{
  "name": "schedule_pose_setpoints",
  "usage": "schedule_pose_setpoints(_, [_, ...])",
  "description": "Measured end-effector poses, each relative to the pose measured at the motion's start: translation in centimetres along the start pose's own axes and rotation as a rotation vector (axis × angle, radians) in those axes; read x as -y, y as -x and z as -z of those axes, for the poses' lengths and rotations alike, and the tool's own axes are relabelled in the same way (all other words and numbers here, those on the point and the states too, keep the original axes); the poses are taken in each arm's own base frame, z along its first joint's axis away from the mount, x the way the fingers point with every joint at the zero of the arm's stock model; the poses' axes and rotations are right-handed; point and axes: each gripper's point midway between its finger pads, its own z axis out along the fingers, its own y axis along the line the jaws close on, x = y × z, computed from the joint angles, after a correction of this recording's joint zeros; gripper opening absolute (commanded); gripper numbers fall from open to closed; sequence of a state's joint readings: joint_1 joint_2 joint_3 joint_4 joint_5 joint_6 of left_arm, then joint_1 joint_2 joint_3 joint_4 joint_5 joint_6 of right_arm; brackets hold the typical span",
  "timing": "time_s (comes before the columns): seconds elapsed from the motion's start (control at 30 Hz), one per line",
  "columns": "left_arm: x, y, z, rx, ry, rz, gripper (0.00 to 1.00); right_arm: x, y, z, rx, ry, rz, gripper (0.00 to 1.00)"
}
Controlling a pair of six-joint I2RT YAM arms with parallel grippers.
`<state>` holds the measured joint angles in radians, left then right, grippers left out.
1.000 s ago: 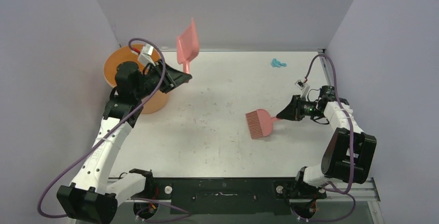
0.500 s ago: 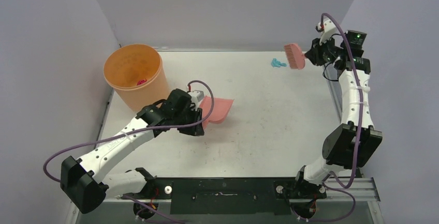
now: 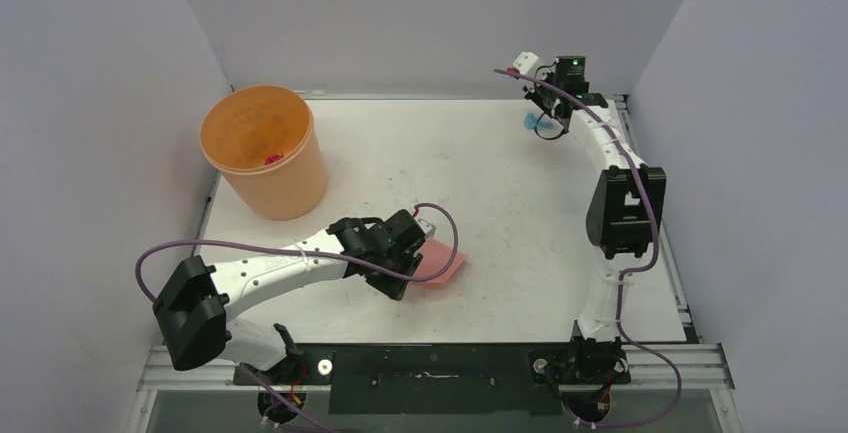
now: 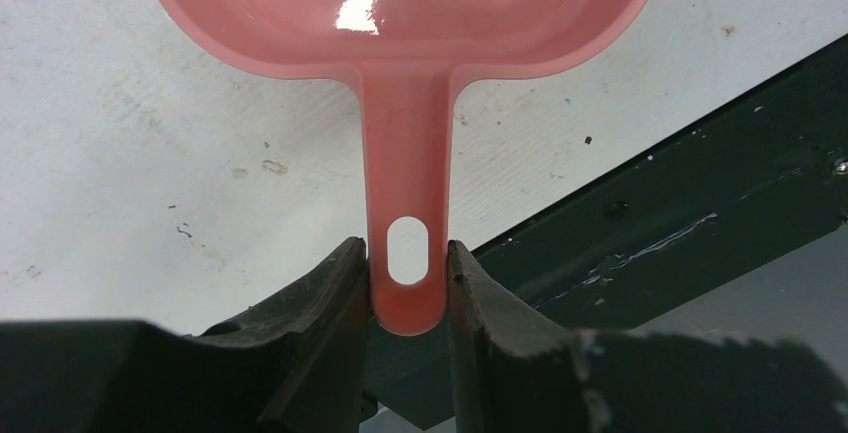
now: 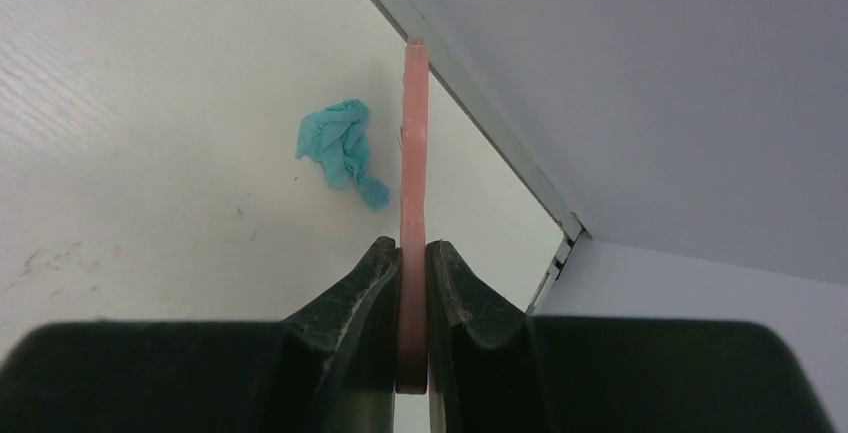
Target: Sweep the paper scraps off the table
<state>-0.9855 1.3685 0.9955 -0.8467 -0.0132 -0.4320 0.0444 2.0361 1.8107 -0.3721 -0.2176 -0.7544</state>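
White table [image 3: 520, 203], left claw [image 4: 408, 253] gripping pink dustpan [image 4: 400, 13], right claw [image 5: 412, 253] clamping brush [image 5: 414, 133] beside teal scrap [image 5: 338, 148]

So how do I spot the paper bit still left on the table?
Find the far right corner of the white table. Beside the pink brush in the right pincer lies a crumpled paper scrap. It is the only teal thing there.

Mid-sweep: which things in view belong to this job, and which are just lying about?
Job:
teal paper scrap
magenta scrap inside the orange bucket
pink dustpan, held by the left end effector
pink brush, held by the right end effector
table

Not the job:
black base rail
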Motion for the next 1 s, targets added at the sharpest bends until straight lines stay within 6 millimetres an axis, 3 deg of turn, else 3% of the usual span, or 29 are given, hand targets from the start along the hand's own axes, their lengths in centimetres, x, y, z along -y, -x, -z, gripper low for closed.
schedule_pose_setpoints(0.1, [0.3,-0.5,-0.6,-0.022,0.006,-0.020,0.00,-1.3,-0.1,-2.7,-0.042,-0.014,0.124,0.05])
schedule_pose_setpoints(0.27, [0.1,-1.1,-1.5,-0.041,0.014,-0.022,0.00,-3.4,-0.6,-5.5,-0.102,-0.018,0.277,0.05])
schedule_pose_setpoints(0.43, [0.2,-1.4,-2.1,-0.059,0.021,-0.030,0.00,-4.2,-1.1,-5.6,-0.131,-0.004,0.343,0.05])
schedule_pose_setpoints(0.5, [0.3,-1.6,-2.3,-0.064,0.023,-0.035,0.00,-5.4,-1.8,-5.0,-0.145,0.026,0.355,0.05])
schedule_pose_setpoints(0.6, [0.6,-1.7,-2.3,-0.066,0.022,-0.051,0.00,-7.7,-3.1,-2.1,-0.173,0.111,0.355,0.05])
schedule_pose_setpoints(0.67, [1.0,-1.6,-2.1,-0.061,0.017,-0.063,0.00,-8.9,-2.5,0.7,-0.167,0.159,0.337,0.05])
schedule_pose_setpoints(0.9, [3.1,-1.7,-2.1,-0.064,0.000,-0.136,0.00,-17.1,3.6,13.6,-0.013,0.440,0.188,0.05])
schedule_pose_setpoints(1.0, [4.3,-2.3,-2.2,-0.079,-0.007,-0.184,0.00,-18.8,5.4,17.9,0.046,0.507,0.114,0.05])
